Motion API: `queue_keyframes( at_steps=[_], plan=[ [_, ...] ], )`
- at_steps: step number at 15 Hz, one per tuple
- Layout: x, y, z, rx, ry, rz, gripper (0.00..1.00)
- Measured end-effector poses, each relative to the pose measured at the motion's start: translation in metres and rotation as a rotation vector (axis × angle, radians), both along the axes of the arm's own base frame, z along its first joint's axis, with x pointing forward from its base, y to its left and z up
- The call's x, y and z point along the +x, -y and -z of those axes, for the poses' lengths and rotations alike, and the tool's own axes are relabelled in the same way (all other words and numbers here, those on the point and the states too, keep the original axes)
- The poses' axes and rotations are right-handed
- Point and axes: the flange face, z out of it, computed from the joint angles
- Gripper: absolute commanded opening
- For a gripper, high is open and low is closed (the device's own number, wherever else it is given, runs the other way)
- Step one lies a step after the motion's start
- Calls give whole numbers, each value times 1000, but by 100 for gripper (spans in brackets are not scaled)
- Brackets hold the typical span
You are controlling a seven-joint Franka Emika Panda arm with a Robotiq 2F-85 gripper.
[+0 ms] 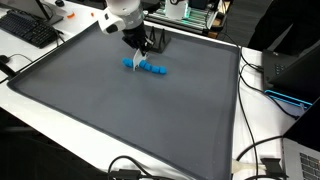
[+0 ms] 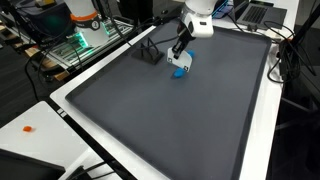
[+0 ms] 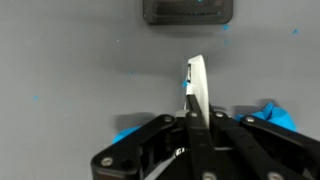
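pincer: your pincer [image 3: 196, 118] is squeezed together on a thin white strip [image 3: 197, 85], which sticks out past the tips
strip: held down between the blue blocks [image 1: 147, 68], can't tell if it touches them
blocks: in a short row mid-back on the grey mat [image 1: 120, 120]
black box [image 2: 148, 52]: close by, apart from the strip

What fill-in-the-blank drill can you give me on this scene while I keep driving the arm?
1. The gripper is ____ on a thin white strip.
2. The small object lying on the mat close to the gripper is coloured ____.
3. In the wrist view, the boxy thing ahead of the strip is coloured ____.

Missing words: shut; blue; black.
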Motion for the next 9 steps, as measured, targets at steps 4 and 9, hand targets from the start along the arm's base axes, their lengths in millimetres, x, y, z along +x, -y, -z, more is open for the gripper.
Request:
queue_keyframes(
  at_steps=[4, 9],
  plan=[
    [-1, -7, -2, -20, -13, 40, 1],
    [0, -12, -19, -65, 23, 147, 1]
  ],
)
